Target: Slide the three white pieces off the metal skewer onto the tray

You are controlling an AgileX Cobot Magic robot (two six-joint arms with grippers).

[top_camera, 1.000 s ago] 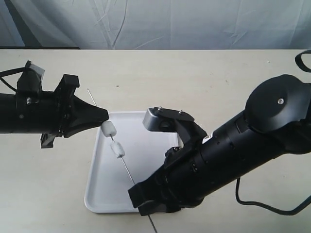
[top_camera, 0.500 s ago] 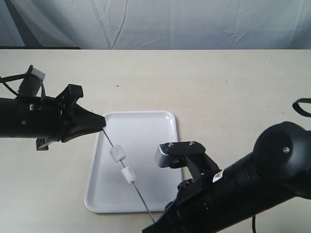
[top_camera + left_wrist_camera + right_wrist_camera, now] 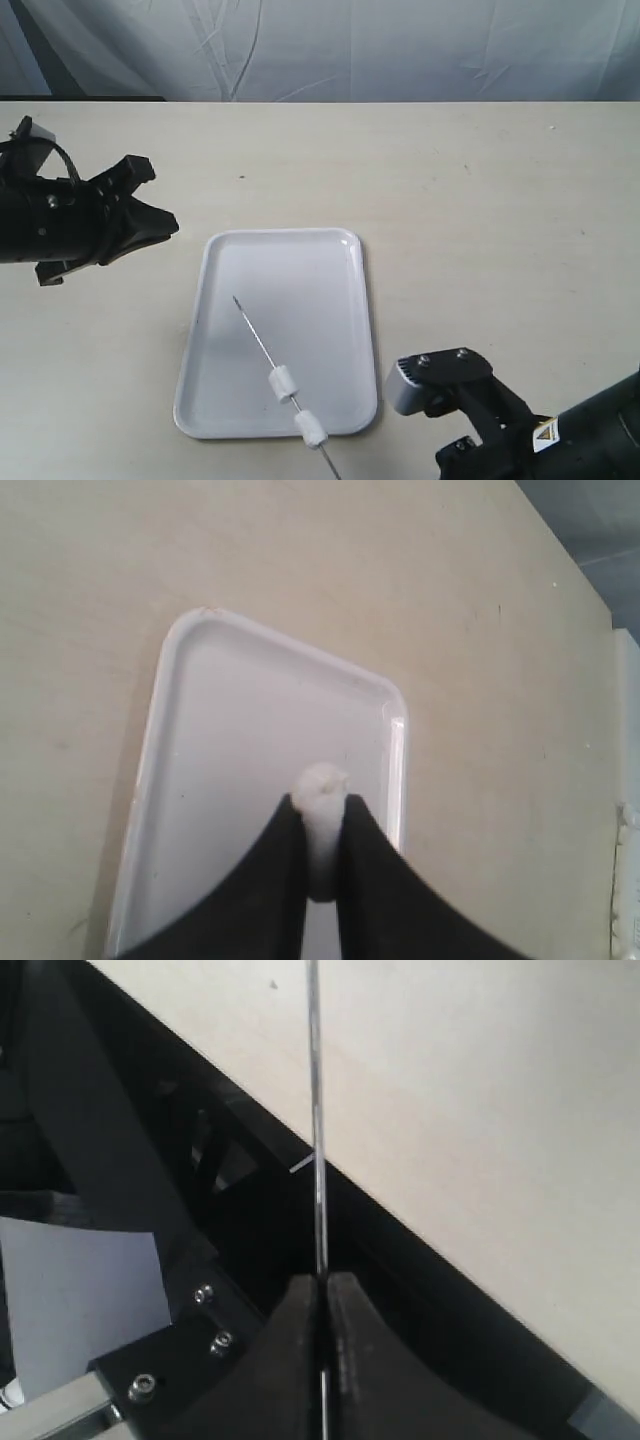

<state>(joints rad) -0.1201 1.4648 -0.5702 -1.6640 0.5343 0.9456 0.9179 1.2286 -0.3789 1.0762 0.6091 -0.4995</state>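
Note:
The white tray [image 3: 300, 270] lies in the middle of the table. Over its near half the thin metal skewer [image 3: 255, 330] slants toward the front edge, with two white pieces [image 3: 283, 383] [image 3: 311, 428] threaded low on it. My left gripper [image 3: 170, 228] hangs left of the tray; the left wrist view shows it [image 3: 318, 815] shut on a third white piece [image 3: 320, 785] above the tray [image 3: 230, 710]. My right gripper [image 3: 323, 1285] is shut on the skewer [image 3: 316, 1110]; in the exterior view only its arm [image 3: 520, 430] shows, at the bottom right.
A pale curtain [image 3: 330, 45] hangs behind the beige table [image 3: 480, 200]. In the right wrist view the table's edge [image 3: 420, 1225] runs over a dark frame [image 3: 150, 1210] below it.
My right arm has drawn the skewer toward the front edge, out of the left gripper. The left gripper has backed off to the left, keeping one white piece that came off the skewer.

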